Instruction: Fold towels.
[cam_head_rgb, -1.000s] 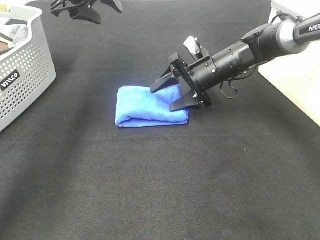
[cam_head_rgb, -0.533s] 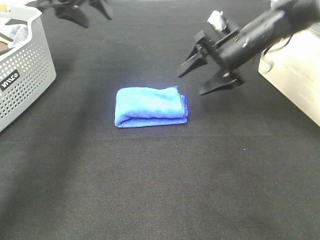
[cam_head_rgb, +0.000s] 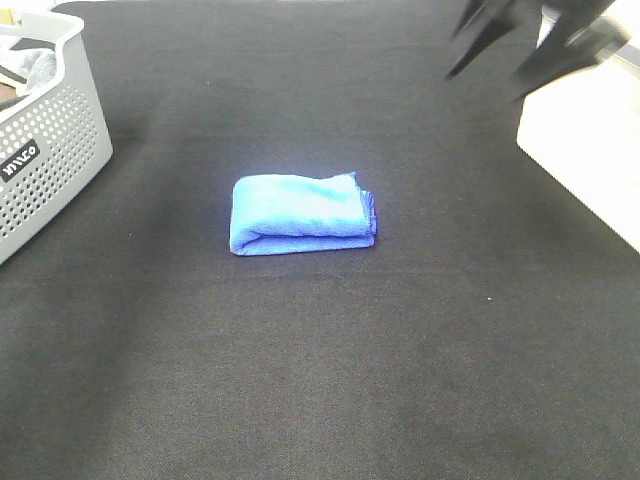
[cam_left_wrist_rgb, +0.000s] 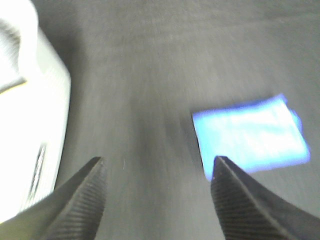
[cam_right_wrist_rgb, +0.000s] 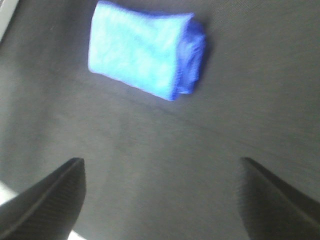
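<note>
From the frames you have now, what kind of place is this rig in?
Probably a lab or test bench staged for laundry folding: a black cloth-covered table, one folded blue towel lying alone, and a perforated grey basket holding cloths at the edge. No household furniture in view.

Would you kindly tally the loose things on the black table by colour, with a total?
Blue: 1, the folded towel
Grey: 1, the perforated basket, with cloth inside that is too cropped to count
Total: 2

A black cloth-covered counter carries a bright blue microfibre towel, folded into a compact rectangle near the middle. A perforated grey plastic basket stands at the counter's left edge.
</note>
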